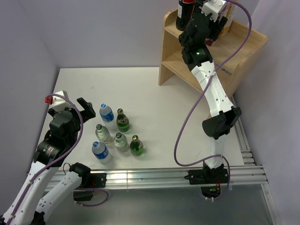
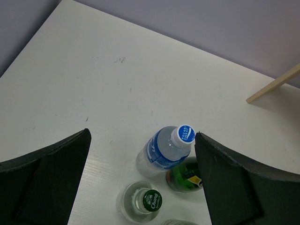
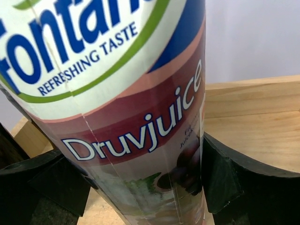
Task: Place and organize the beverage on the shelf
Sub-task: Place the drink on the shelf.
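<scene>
Jaws of the left gripper stand wide apart, holding nothing, over the white table well apart from the shelf. In the left wrist view a clear water bottle with a blue label band shows in the gap between the fingers, closer to the right-hand finger. Its blue-and-white cap carries print too small to read surely. Next to it stands a clear bottle whose green cap reads "Chang", and a green glass bottle sits partly behind that finger. From above, six bottles stand upright in a loose cluster on the side of the table away from the shelf.

Over at the shelf, the right gripper reaches onto the top tier, its jaws opening around a juice carton, one black finger on each side. The carton reads "fontan…", "REFRESHING TASTE" and "Druvjuice". A dark cola bottle stands on the same tier, just beside the gripper.
</scene>
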`<state>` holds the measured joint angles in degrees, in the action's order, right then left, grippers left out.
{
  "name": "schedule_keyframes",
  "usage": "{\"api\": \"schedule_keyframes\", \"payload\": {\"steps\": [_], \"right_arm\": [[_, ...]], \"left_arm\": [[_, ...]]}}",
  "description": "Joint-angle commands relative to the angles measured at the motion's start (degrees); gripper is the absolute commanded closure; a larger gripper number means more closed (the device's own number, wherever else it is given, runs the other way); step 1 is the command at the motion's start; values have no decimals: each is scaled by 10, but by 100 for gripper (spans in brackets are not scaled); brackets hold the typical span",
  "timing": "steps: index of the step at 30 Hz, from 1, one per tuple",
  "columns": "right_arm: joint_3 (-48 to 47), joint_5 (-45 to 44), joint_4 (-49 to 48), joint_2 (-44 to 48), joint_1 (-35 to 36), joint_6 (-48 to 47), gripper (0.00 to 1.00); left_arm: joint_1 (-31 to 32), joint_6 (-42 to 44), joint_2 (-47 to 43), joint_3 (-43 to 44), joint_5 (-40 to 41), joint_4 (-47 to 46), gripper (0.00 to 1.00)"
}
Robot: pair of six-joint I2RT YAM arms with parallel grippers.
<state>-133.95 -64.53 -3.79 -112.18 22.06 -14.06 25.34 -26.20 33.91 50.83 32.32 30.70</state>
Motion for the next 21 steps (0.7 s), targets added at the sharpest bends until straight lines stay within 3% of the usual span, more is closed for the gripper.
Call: {"api": "schedule_keyframes", "payload": {"steps": [1, 4, 5, 21], "right_arm": [[18, -5, 55, -10, 15, 61, 13], [21, -2, 63, -9, 16, 71, 7], [22, -2, 63, -9, 16, 73, 0], [93, 39, 73, 49, 22, 115, 0]], "left_arm": [[-5, 6, -4, 1, -8, -16, 1], [-8, 8, -5, 1, -15, -20, 0], [-9, 9, -4, 2, -16, -19, 1], [-13, 5, -2, 1, -16, -18, 0]]}}
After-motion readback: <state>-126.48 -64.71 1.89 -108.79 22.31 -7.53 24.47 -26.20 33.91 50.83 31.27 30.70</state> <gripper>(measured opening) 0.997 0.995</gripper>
